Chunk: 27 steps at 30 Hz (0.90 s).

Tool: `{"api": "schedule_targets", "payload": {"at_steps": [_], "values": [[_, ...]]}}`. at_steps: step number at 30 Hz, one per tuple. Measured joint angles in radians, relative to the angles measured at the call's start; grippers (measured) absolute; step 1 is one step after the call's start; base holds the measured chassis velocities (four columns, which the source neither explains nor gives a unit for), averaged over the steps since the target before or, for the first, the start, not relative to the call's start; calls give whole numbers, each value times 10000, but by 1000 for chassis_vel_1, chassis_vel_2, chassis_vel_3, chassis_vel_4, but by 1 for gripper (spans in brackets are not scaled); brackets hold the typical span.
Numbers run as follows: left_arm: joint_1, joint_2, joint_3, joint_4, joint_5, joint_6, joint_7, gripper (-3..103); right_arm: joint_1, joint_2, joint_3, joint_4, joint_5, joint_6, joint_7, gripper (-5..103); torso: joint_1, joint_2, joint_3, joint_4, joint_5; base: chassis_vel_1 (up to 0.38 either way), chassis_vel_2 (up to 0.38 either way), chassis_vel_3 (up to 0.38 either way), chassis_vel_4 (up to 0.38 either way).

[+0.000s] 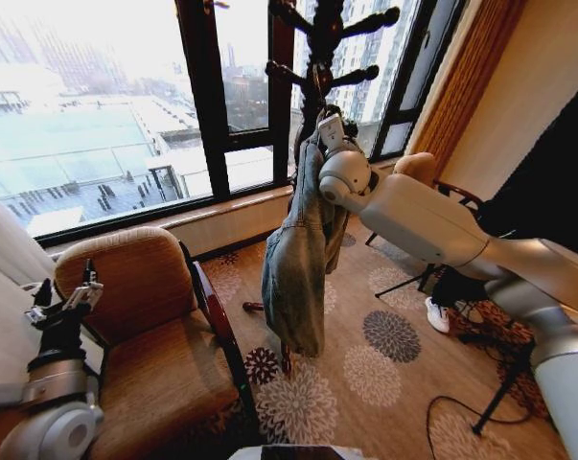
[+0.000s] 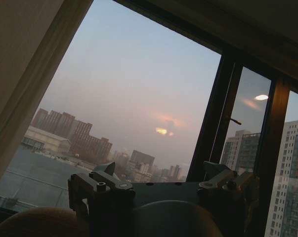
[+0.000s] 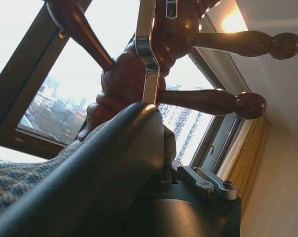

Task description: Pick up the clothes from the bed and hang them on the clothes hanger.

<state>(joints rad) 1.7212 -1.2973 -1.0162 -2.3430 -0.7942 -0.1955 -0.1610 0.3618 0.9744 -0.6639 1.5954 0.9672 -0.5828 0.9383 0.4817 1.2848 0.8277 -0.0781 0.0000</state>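
Observation:
The light-blue denim jacket [image 1: 298,259] hangs full length against a dark wooden coat stand [image 1: 322,57] in front of the window. My right gripper [image 1: 332,129] is at the jacket's collar, right beside the stand's pole. In the right wrist view the black clothes hanger [image 3: 114,163] lies close across the gripper, with denim [image 3: 20,182] draped over it. Its metal hook [image 3: 148,59] rises against the stand's knobbed pegs [image 3: 223,101]. My left gripper [image 1: 63,302] points upward at the lower left, open and empty [image 2: 163,185]. The bed is out of view.
A brown upholstered armchair [image 1: 154,326] stands just left of the jacket. A wide window [image 1: 97,125] with a low sill runs behind it. Tripod legs and cables [image 1: 490,383] lie on the flowered carpet [image 1: 384,364] at the right.

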Motion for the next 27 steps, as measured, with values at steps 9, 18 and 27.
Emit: {"api": "schedule_targets", "payload": {"at_steps": [9,18,27], "values": [[-14,-119,140,-34,104,11,28,100,-23,-49,163,343,662,683,135,23,-1,0,-1,1,-1,0,0,0,0],[19,-140,71,-34,124,12,40,100,-112,54,350,643,1580,920,517,23,-1,0,-1,1,0,0,0,0,0],[79,-192,113,-88,187,15,54,100,-110,-19,380,869,1935,934,694,23,-2,0,-1,3,-1,0,0,0,0]]}}
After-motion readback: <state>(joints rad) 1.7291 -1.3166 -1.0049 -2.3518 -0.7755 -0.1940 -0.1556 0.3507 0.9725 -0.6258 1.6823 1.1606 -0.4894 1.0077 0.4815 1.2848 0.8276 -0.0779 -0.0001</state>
